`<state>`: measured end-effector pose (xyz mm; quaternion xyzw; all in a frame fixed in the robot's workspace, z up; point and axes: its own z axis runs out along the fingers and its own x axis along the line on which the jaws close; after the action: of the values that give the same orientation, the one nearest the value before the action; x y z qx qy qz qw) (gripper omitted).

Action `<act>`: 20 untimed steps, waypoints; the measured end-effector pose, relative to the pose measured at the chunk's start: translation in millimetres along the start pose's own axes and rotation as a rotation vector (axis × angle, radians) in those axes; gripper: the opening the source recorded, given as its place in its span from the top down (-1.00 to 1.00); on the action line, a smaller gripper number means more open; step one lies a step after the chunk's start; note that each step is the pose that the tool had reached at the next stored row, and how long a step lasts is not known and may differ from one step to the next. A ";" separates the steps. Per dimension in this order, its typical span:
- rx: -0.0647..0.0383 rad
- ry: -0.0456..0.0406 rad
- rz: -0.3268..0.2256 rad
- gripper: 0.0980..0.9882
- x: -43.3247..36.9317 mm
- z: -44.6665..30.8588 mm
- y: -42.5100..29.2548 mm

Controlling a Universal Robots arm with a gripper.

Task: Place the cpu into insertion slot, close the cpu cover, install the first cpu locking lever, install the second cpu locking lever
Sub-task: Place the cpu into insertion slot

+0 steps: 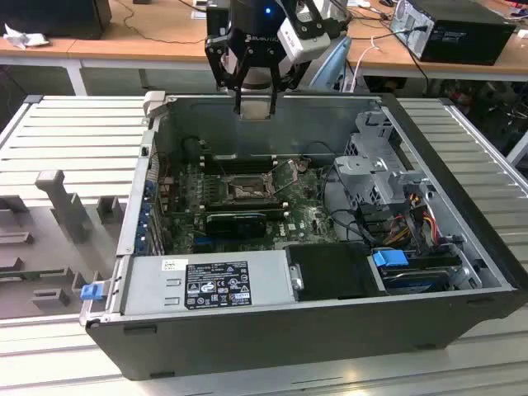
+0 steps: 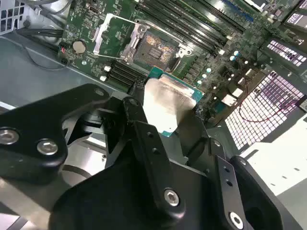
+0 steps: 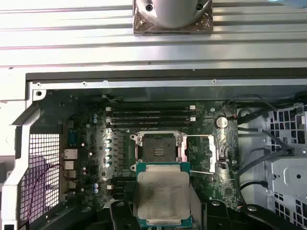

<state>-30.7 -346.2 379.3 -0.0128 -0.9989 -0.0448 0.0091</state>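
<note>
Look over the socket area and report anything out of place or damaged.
Nothing stands out. The socket lies open and empty, its cover is swung aside next to it, and the gripper holds the chip clear of it.

The cpu (image 3: 163, 194) top is matt grey metal (faintly smudged)

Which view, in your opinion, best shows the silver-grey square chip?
The first wrist view: the silver-grey square chip faces the camera. The second wrist view shows it tilted, partly hidden; the exterior view, a pale patch.
</note>
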 end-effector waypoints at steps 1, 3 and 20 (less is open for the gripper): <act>0.000 -0.0010 0.012 0.04 -0.1 0.0 0.0; 0.000 -0.0050 0.056 0.04 0.0 0.1 0.0; -0.002 -0.0132 0.148 0.04 0.4 0.8 -0.1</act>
<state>-31.1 -346.2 378.5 -0.0868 -0.9952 -0.0448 0.0058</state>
